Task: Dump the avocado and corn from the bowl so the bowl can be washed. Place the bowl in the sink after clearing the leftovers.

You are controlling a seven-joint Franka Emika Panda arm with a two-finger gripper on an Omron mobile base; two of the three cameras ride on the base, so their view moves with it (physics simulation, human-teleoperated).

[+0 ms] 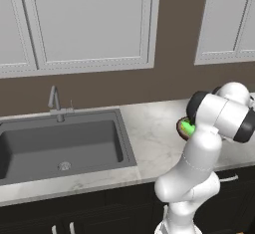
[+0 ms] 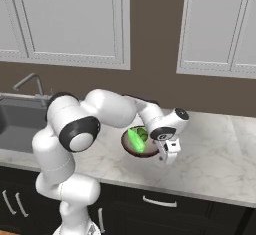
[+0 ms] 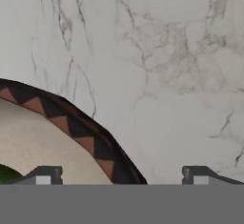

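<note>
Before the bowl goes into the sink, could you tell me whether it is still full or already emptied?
Still holding food: the bowl sits upright on the counter with green pieces inside.

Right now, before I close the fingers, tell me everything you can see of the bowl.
The bowl is small, round and shallow, dark brown outside, with an orange-brown zigzag band on the rim and a pale beige inside. It sits upright on the marble counter, right of the sink, with green food inside. The gripper straddles its rim: one fingertip over the inside, the other outside.
</note>
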